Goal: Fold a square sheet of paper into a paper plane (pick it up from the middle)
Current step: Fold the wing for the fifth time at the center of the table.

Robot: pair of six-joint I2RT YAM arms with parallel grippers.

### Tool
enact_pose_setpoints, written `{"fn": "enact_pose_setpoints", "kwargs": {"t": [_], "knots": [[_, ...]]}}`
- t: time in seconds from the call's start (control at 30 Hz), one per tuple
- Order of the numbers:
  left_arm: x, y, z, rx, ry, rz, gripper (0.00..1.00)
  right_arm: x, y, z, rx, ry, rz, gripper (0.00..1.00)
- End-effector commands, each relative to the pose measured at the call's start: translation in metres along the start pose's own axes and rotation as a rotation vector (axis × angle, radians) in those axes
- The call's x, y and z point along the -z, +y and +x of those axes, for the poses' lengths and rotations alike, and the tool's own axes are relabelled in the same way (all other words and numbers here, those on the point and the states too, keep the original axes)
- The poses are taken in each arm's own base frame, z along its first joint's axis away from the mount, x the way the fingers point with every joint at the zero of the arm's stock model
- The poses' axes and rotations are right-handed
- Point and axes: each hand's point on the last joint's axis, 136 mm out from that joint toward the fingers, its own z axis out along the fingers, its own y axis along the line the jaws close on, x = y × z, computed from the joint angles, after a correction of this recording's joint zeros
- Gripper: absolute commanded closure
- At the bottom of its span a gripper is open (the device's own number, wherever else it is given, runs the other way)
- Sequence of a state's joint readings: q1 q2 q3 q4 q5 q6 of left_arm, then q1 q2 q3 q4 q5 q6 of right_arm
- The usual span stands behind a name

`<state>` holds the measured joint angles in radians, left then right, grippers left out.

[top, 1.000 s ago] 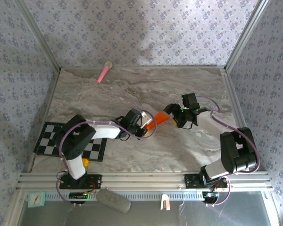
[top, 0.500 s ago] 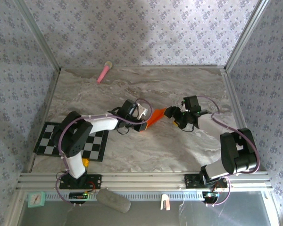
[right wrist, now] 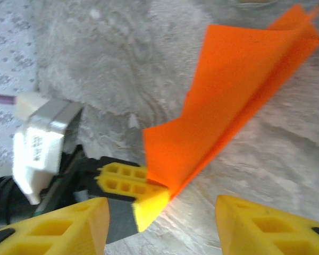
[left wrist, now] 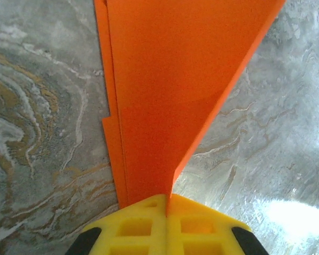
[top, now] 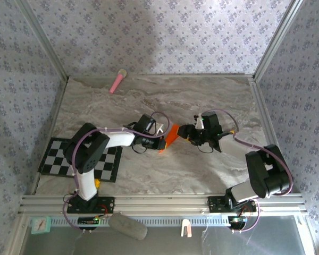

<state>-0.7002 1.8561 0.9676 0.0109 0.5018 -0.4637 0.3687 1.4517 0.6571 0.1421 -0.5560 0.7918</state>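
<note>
The orange sheet of paper [top: 171, 135] is folded into a narrow, pointed plane shape with a centre crease. It hangs just above the marble table at mid-table. My left gripper [top: 160, 140] is shut on its tail end. In the left wrist view the yellow fingers [left wrist: 143, 223] pinch the crease, and the paper [left wrist: 170, 79] fans away from them. My right gripper [top: 187, 133] stands close to the paper's other side, open. In the right wrist view its fingers [right wrist: 69, 226] straddle the held end of the paper [right wrist: 234, 101] without touching it. The left gripper's fingers [right wrist: 133, 186] show there too.
A pink stick [top: 117, 81] lies at the table's back left. A black-and-white checkered mat [top: 57, 156] lies at the front left, partly under the left arm. Patterned walls and metal rails close in the table on three sides.
The left gripper has turned the paper. The right gripper has moved left, closer to the paper, and its jaws have narrowed.
</note>
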Motion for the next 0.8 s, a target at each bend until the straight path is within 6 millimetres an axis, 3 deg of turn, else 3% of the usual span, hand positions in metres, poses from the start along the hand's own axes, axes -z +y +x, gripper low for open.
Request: {"fn": "enact_pose_setpoints", "kwargs": {"t": [0.0,0.43,0.77], "knots": [[-0.002,-0.005,-0.006,0.025,-0.016,0.04,1.0,-0.01,0.011,0.002,0.041,0.009,-0.058,0.48],[-0.008,0.003,0.001,0.069,-0.009,0.038,1.0,-0.045,0.022,0.008,0.065,0.063,-0.106,0.59],[-0.012,0.01,0.009,0.117,0.009,0.018,0.98,-0.062,0.014,0.005,0.052,0.08,-0.078,0.61]]}}
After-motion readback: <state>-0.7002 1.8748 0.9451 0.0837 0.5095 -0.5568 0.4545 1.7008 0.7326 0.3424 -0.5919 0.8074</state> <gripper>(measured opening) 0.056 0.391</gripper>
